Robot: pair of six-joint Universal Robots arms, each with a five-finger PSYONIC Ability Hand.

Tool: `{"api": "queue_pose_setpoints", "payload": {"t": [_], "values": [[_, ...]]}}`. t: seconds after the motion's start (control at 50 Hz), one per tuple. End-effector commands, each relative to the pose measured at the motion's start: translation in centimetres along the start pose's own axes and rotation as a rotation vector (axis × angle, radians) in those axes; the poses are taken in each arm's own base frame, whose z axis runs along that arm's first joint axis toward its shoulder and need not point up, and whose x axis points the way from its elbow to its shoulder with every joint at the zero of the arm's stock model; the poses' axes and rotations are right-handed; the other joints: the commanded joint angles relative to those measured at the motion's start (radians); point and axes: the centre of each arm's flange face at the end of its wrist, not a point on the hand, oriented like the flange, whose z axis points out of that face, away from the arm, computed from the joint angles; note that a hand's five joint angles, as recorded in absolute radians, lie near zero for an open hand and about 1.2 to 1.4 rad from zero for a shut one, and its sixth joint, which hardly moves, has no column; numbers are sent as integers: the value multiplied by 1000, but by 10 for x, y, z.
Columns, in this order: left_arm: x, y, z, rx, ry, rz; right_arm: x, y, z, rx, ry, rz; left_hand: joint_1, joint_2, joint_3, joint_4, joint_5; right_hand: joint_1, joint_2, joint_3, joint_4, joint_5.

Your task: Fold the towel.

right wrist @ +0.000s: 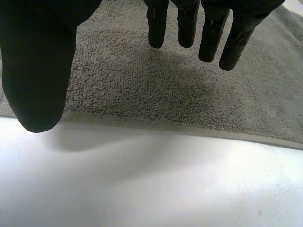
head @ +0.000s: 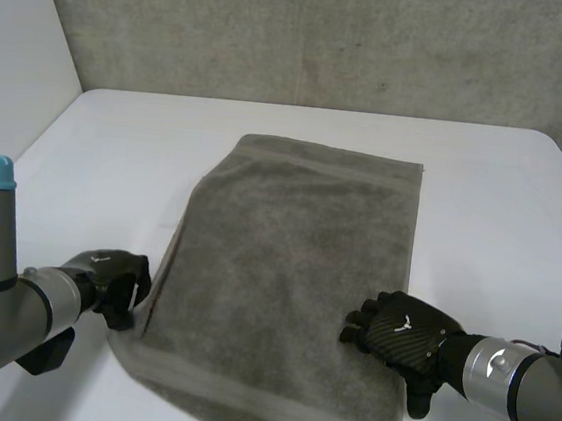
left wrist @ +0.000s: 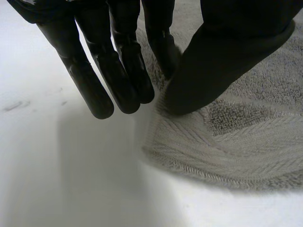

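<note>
A grey towel (head: 296, 262) lies flat on the white table (head: 503, 204), its long side running away from me. My left hand (head: 113, 278) is at the towel's left edge, close to the near left corner. In the left wrist view its thumb (left wrist: 222, 52) presses onto the towel (left wrist: 246, 123) and one finger meets it at the raised edge, pinching the cloth; the other fingers hang straight over bare table. My right hand (head: 399, 334) hovers open at the right edge. Its fingers (right wrist: 189, 23) are straight above the towel (right wrist: 142, 80) and its thumb is above the table.
White table surrounds the towel on all sides. A grey wall stands behind the table's far edge. The towel's near edge lies close to the table's front.
</note>
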Motion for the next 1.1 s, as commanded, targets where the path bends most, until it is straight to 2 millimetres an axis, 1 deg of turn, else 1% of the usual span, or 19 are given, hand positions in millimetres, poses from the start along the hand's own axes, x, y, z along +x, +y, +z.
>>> {"api": "queue_pose_setpoints", "payload": {"t": [0.02, 0.14, 0.18, 0.26, 0.3, 0.38, 0.42, 0.48, 0.52, 0.6, 0.64, 0.7, 0.74, 0.76, 0.8, 0.84, 0.92, 0.96, 1.1], "values": [[2, 5, 7, -10, -33, 17, 7, -3, 2, 17, 29, -11, 286, 285, 286, 285, 286, -35, -56, -37, -56, -47], [5, -4, -3, 32, -74, 42, 25, -15, 4, 70, 91, 64, 286, 285, 286, 285, 286, -35, -56, -37, -56, -47], [9, -23, -21, 125, -74, 61, 41, -27, 5, 124, 131, 143, 286, 285, 286, 285, 286, -35, -56, -37, -56, -47], [15, -38, -40, 208, -61, 78, 62, -40, 8, 189, 180, 209, 286, 285, 286, 285, 286, -35, -56, -37, -56, -47], [25, -51, -64, 294, -38, 96, 82, -47, 18, 249, 211, 274, 286, 285, 286, 285, 286, -35, -56, -37, -56, -47], [38, -53, -84, 342, 2, 121, 99, -55, 29, 315, 238, 311, 286, 285, 286, 285, 286, -35, -56, -37, -56, -47], [56, -45, -98, 343, 66, 158, 105, -73, 40, 395, 238, 302, 286, 285, 286, 285, 286, -35, -56, -37, -56, -47], [67, -39, -105, 337, 105, 182, 106, -80, 47, 430, 236, 299, 286, 285, 286, 285, 286, -35, -56, -37, -56, -47], [87, -25, -119, 315, 182, 234, 110, -93, 59, 503, 238, 274, 286, 285, 286, 285, 286, -35, -56, -37, -56, -47], [103, -12, -132, 301, 243, 280, 103, -108, 71, 572, 217, 229, 286, 285, 286, 285, 286, -35, -56, -37, -56, -47], [109, -8, -137, 298, 269, 298, 85, -121, 88, 632, 144, 177, 286, 285, 286, 285, 286, -35, -56, -37, -56, -47], [118, -4, -147, 305, 307, 319, 75, -125, 95, 652, 100, 157, 286, 285, 286, 285, 286, -35, -56, -37, -56, -47], [121, -4, -153, 318, 325, 327, 61, -122, 110, 651, 30, 151, 286, 285, 286, 285, 286, -35, -56, -37, -56, -47], [121, -4, -153, 318, 325, 327, 61, -122, 110, 651, 30, 151, 286, 285, 286, 285, 286, -35, -56, -37, -56, -47], [121, -7, -157, 332, 327, 325, 42, -118, 123, 642, -32, 138, 286, 285, 286, 285, 286, -35, -56, -37, -56, -47], [120, -8, -159, 336, 327, 324, 35, -116, 128, 636, -48, 128, 286, 285, 286, 285, 286, -35, -56, -37, -56, -47], [120, -8, -160, 337, 327, 325, 27, -112, 135, 625, -52, 81, 286, 285, 286, 285, 286, 17, -5, 14, -4, 5], [120, -6, -160, 333, 326, 334, 24, -107, 140, 606, -48, 32, 286, 285, 286, 285, 286, 198, 176, 195, 177, 186], [117, -5, -157, 327, 311, 341, 14, -93, 145, 525, -77, -23, 286, 285, 286, 285, 286, 213, 192, 211, 192, 202]]}}
